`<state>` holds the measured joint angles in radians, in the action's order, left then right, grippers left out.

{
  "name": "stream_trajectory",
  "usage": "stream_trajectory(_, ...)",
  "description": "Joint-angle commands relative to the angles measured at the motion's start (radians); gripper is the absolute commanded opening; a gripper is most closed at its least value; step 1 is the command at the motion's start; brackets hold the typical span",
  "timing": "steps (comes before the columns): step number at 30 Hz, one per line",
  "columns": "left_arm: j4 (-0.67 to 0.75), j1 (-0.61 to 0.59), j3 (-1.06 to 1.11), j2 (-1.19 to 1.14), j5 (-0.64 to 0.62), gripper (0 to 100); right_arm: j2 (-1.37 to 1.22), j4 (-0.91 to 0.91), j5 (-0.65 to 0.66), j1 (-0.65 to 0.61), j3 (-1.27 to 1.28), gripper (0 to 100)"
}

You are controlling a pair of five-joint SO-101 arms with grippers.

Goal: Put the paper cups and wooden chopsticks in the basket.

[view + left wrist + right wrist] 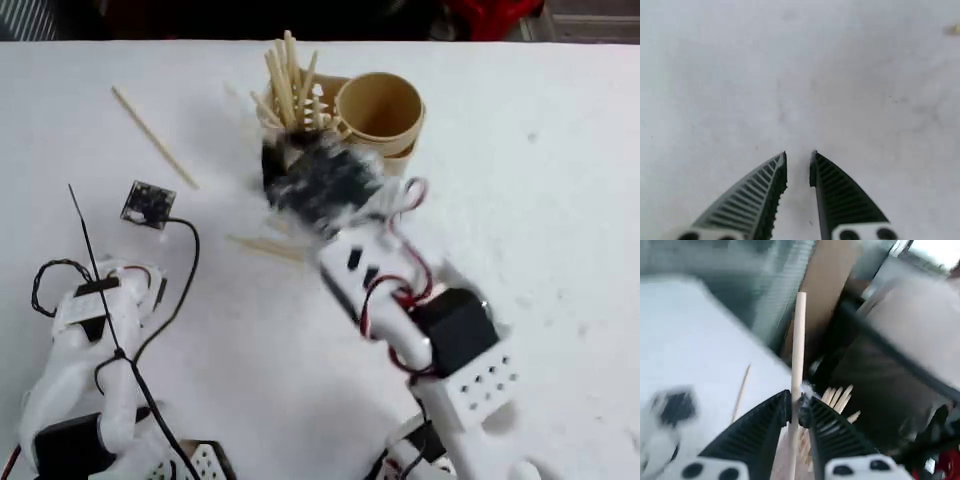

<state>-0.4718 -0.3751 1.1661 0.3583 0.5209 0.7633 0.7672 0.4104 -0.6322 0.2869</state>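
White table (520, 180) carries a basket (322, 100) near its far edge, one loose chopstick (155, 137), further chopsticks (265, 247) mid-table, and a circuit board (148, 204).

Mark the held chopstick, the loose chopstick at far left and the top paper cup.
held chopstick (799, 335): right wrist view, upper shaft.
loose chopstick (155, 138): high view, mid-shaft.
paper cup (382, 108): high view, inner wall.

High camera is looking steeply down over the tabletop (540, 150) from the arms' side, their bases sitting at six o'clock. Left wrist camera is hanging close over bare tabletop, sighting along the left claw (799, 155). Right wrist camera is tilting outward past the right claw (799, 401), sharing the twelve-o'clock chopstick bundle (285, 75) with the high view.
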Motion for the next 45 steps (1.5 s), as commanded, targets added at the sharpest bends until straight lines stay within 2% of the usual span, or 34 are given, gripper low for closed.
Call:
stream_trajectory(1,0.015,0.015,0.002,0.031,0.011,10,-0.127,-0.337,-0.078,0.041,-0.115,1.7)
stream_trajectory(6,0.015,0.015,0.002,0.031,0.011,10,-0.334,-0.604,-0.078,0.07,-0.207,1.8)
stream_trajectory(13,0.015,0.015,0.002,0.031,0.009,10,-0.572,-0.61,-0.08,0.094,-0.41,1.8)
stream_trajectory(19,0.015,0.015,0.002,0.031,0.008,10,-0.665,-0.596,-0.08,0.094,-0.42,1.8)
stream_trajectory(22,0.015,0.015,0.002,0.031,0.008,10,-0.665,-0.483,-0.08,0.096,-0.42,2.8)
stream_trajectory(28,0.015,0.015,0.002,0.031,0.008,10,-0.661,-0.357,-0.08,0.104,-0.422,19.0)
stream_trajectory(33,0.015,0.015,0.002,0.031,0.008,10,-0.593,-0.208,-0.08,0.105,-0.422,12.3)
stream_trajectory(37,0.015,0.015,0.002,0.031,0.008,10,-0.484,0.076,-0.072,0.101,-0.422,1.1)
stream_trajectory(41,0.015,0.015,0.002,0.031,0.009,10,-0.403,0.358,-0.064,0.079,-0.422,5.5)
stream_trajectory(45,0.015,0.015,0.002,0.031,0.009,10,-0.397,0.542,0.11,-0.039,-0.344,6.0)
